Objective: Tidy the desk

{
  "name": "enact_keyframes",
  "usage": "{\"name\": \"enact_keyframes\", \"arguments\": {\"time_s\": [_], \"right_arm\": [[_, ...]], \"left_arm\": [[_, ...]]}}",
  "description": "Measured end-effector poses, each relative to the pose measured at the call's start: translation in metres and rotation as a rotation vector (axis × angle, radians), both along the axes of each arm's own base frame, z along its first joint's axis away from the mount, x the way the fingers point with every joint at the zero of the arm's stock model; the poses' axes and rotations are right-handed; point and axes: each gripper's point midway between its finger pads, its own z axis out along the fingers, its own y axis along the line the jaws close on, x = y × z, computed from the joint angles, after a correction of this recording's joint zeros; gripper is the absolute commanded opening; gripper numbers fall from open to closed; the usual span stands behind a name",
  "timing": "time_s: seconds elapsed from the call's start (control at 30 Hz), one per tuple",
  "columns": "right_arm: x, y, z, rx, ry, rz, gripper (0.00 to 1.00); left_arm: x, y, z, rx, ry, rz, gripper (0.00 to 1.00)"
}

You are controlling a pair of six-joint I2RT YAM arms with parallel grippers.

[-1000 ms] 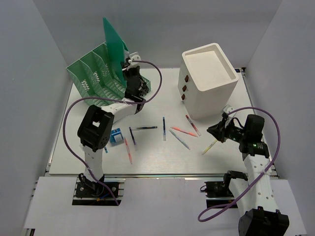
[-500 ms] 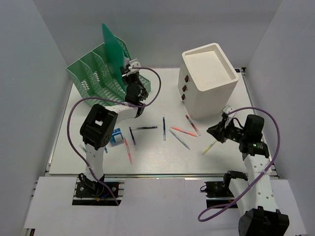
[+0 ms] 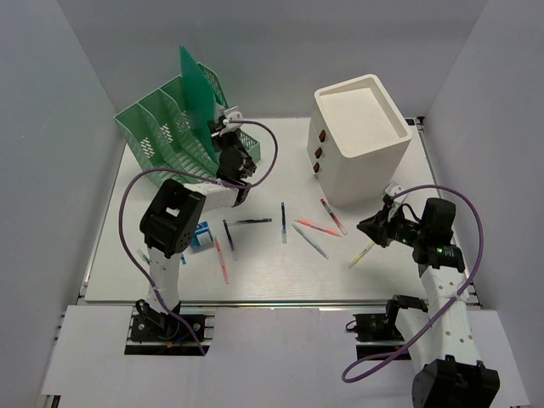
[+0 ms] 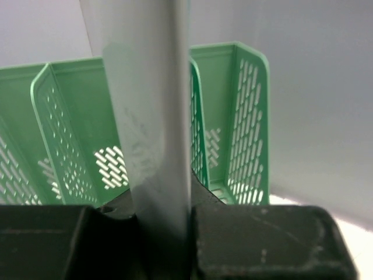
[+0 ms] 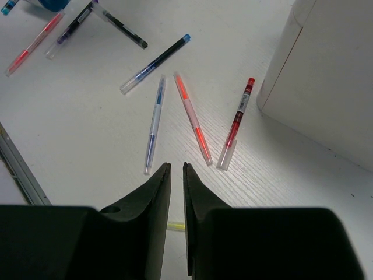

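Observation:
On the white desk (image 3: 263,272) a green file rack (image 3: 161,136) stands at the back left. My left gripper (image 3: 219,123) is shut on the near side edge of a flat green folder (image 3: 197,89), holding it upright over the rack's right-hand slots. In the left wrist view the folder (image 4: 151,116) shows edge-on between the jaws of the left gripper (image 4: 163,233), with the rack (image 4: 250,116) behind it. My right gripper (image 3: 367,228) hovers at the right over a yellow pen (image 3: 361,253). The right gripper (image 5: 173,169) is empty, its jaws a narrow slit apart.
A white drawer box (image 3: 357,140) stands at the back right, close to my right gripper. Several pens lie mid-desk, among them a red-capped one (image 5: 236,125), an orange one (image 5: 192,119) and a blue one (image 5: 153,125). A small blue box (image 3: 201,235) sits by the left arm.
My left gripper has lowered the green folder a little toward the rack. The right arm has not moved.

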Motion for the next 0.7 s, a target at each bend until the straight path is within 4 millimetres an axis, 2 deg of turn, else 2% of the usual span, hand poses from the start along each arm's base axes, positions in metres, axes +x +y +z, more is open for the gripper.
{"name": "enact_keyframes", "arguments": {"time_s": [0.07,0.17,0.27,0.3,0.4,0.53,0.57,0.7], "right_arm": [[0.0,0.0,0.0,0.0,-0.001,0.0,0.2],[0.0,0.0,0.0,0.0,0.0,0.0,0.2],[0.0,0.0,0.0,0.0,0.0,0.0,0.2],[0.0,0.0,0.0,0.0,0.0,0.0,0.2],[0.0,0.0,0.001,0.0,-0.003,0.0,0.22],[-0.001,0.0,0.003,-0.001,-0.012,-0.001,0.33],[-0.001,0.0,0.003,0.0,-0.014,-0.001,0.41],[-0.002,0.0,0.006,0.0,-0.024,-0.002,0.54]], "left_arm": [[-0.002,0.002,-0.008,0.006,0.019,0.006,0.15],[-0.005,0.005,-0.02,0.009,0.048,0.02,0.48],[-0.007,0.007,-0.025,-0.001,0.052,0.026,0.59],[-0.007,0.007,-0.025,-0.007,0.05,0.026,0.68],[-0.007,0.005,-0.026,-0.023,0.056,0.017,0.81],[-0.008,0.001,-0.021,-0.044,0.08,-0.008,0.91],[-0.009,-0.001,-0.017,-0.05,0.088,-0.017,0.92],[-0.02,-0.007,0.011,-0.096,0.102,-0.079,0.88]]}}
